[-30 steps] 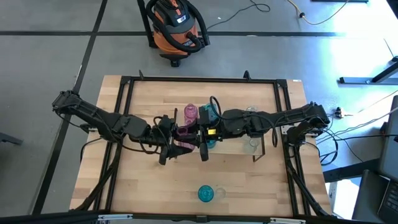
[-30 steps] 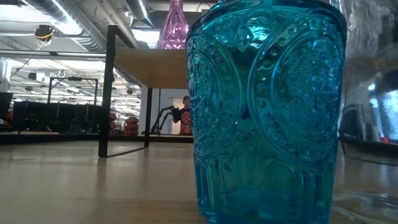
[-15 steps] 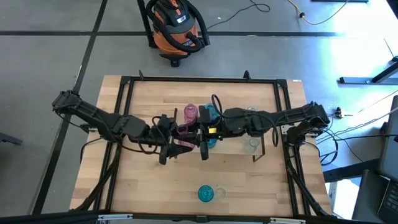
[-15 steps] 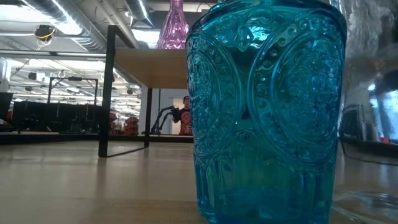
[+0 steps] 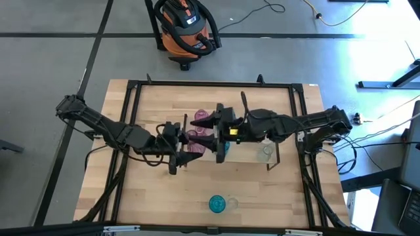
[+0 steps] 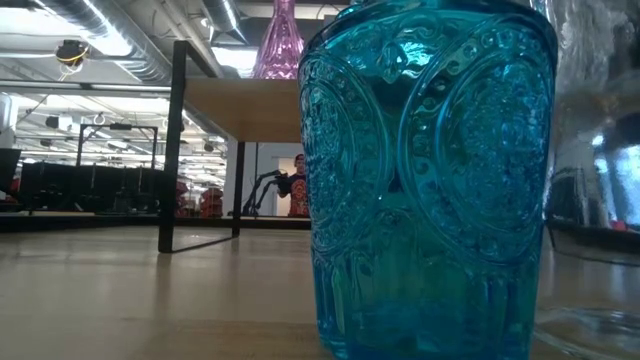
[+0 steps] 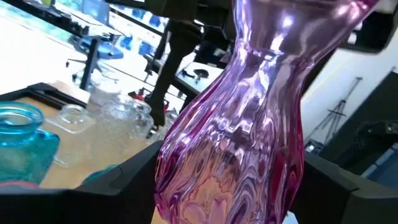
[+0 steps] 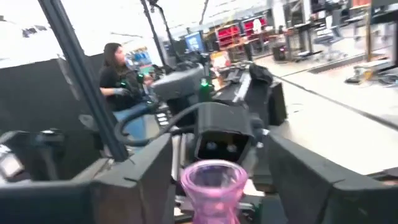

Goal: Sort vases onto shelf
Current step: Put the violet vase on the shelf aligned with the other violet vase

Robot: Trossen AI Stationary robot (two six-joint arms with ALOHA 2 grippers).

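Note:
My left gripper [image 5: 184, 146] reaches in from the table's left and is shut on a pink ribbed vase [image 5: 191, 139], which fills the left wrist view [image 7: 249, 124]. My right gripper [image 5: 210, 126] is open. In its wrist view its fingers stand on either side of a pink vase's mouth [image 8: 214, 176] without touching it. A second pink vase [image 5: 201, 117] stands on the light-wood shelf [image 5: 249, 141], beside a teal vase [image 5: 220, 148] and clear vases [image 5: 265, 152]. Another teal vase [image 5: 216, 204] stands near the table's near edge and fills the low view [image 6: 430, 170]. My left gripper pinches the pink vase by its bulbous lower body [image 7: 180, 180], one dark finger [image 7: 118, 180] on each side. It comes level from the table's left. The vase sits tilted in the hold, its narrow neck [image 7: 273, 43] leaning away from the wrist.
The shelf's dark end brackets [image 5: 278, 154] stand at its ends, one showing as a black post [image 6: 177, 140] in the low view. Bare tabletop [image 5: 151, 196] lies toward the near edge. A vacuum cleaner [image 5: 185, 29] sits on the floor beyond. A person [image 8: 121, 81] is in the room.
My right gripper has drawn back from beside the teal vase toward the table's far edge and slightly right. My left gripper has kept its hold on the pink vase.

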